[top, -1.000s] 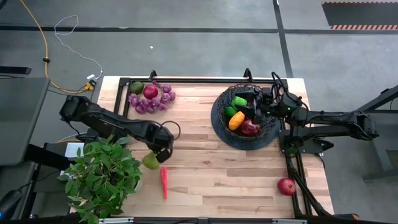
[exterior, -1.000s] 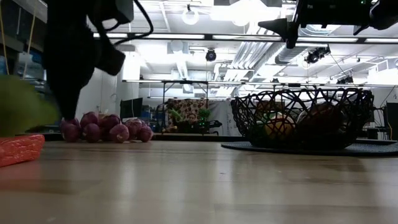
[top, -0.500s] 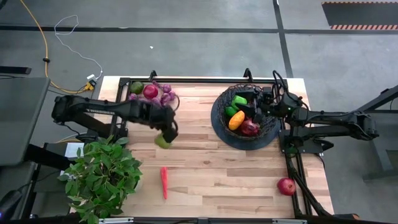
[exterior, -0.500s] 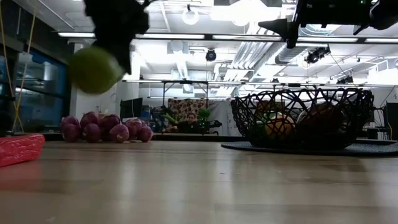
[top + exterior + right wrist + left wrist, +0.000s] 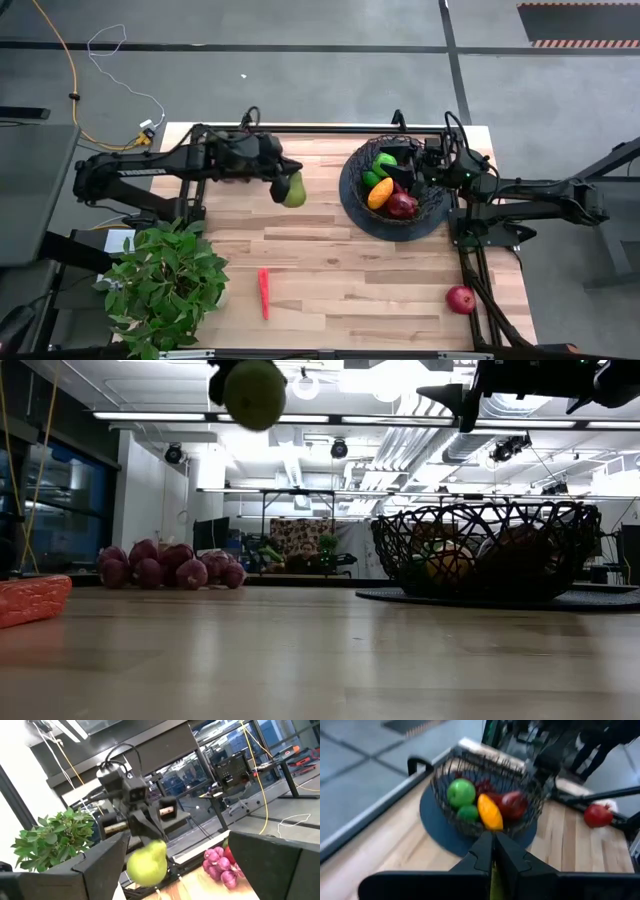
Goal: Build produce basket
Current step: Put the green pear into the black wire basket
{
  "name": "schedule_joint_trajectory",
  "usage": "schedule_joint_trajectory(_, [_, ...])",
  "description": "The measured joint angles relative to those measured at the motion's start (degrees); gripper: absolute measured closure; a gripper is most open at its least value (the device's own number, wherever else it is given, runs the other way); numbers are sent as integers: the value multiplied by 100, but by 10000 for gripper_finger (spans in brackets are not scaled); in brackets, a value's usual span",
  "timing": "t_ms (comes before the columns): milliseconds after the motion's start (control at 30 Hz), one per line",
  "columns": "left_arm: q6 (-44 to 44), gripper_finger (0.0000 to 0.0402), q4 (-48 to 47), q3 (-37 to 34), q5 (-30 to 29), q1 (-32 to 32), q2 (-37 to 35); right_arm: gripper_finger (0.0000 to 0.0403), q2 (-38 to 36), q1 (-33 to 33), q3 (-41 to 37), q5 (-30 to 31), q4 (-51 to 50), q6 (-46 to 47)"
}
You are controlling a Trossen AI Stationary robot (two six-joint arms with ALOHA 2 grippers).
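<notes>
From above, the left gripper (image 5: pixel 283 182) hangs over the middle of the wooden table (image 5: pixel 340 290), closed on a green pear (image 5: pixel 294 190), not far from the basket (image 5: pixel 432 212); the basket already holds a green fruit, an orange one and something dark red; the right gripper (image 5: pixel 428 168) waits over the basket with its fingers spread and nothing between them; a red apple (image 5: pixel 460 298) sits near the table's front right corner, a chilli (image 5: pixel 264 292) lies near the potted plant (image 5: pixel 165 280) at the front left.

At table level, the pear (image 5: pixel 254 393) is high above the boards, well clear of the basket's wire rim (image 5: pixel 490 510); a bunch of small purple onions (image 5: pixel 165 567) lies at the back, the chilli (image 5: pixel 30 600) at the near left edge; the planks are pale and bare between them; behind is an open workshop with strip lights, ducts and benches.

Past the left wrist, the basket (image 5: pixel 445 785) lies straight ahead, the apple (image 5: pixel 598 815) beyond it; the carry should probably keep this height until the pear is over the middle, then lower before letting go, steering clear of the waiting arm.

Past the right wrist, the pear (image 5: pixel 146 863) and its carrier (image 5: pixel 150 827) face the camera, plant (image 5: pixel 50 845) and onions (image 5: pixel 220 862) to either side.
</notes>
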Motion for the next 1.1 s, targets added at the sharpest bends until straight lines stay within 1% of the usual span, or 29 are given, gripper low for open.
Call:
schedule_joint_trajectory(133, [347, 401, 327, -27, -4, 0, -197, 71, 0, 34, 0, -80, 14, -22])
schedule_joint_trajectory(200, [411, 401, 598, -183, 1, 0, -294, 71, -1, 99, 0, -81, 19, -83])
schedule_joint_trajectory(400, [113, 401, 1990, -1151, 37, 0, -674, 71, 0, 306, 0, -67, 19, -97])
schedule_joint_trajectory(500, [-123, 401, 2643, -1642, 31, 0, -863, 71, 0, 423, 0, 56, 19, -108])
schedule_joint_trajectory(633, [-189, 401, 3212, -2106, 50, 0, -1072, 71, 0, 554, 0, 105, 19, -108])
schedule_joint_trajectory(767, [-187, 401, 3298, -2203, 68, 0, -1177, 71, 0, 691, 0, 100, 19, -108])
schedule_joint_trajectory(833, [-188, 401, 3349, -2201, 166, 0, -1176, 71, 1, 729, 0, -3, 19, -120])
schedule_joint_trajectory(1000, [-187, 401, 3393, -2202, 271, 0, -1175, 71, 2, 928, 0, -337, -21, -618])
schedule_joint_trajectory(1100, [-187, 401, 3395, -2201, 398, 0, -1173, 71, 2, 1033, 0, -389, -191, -818])
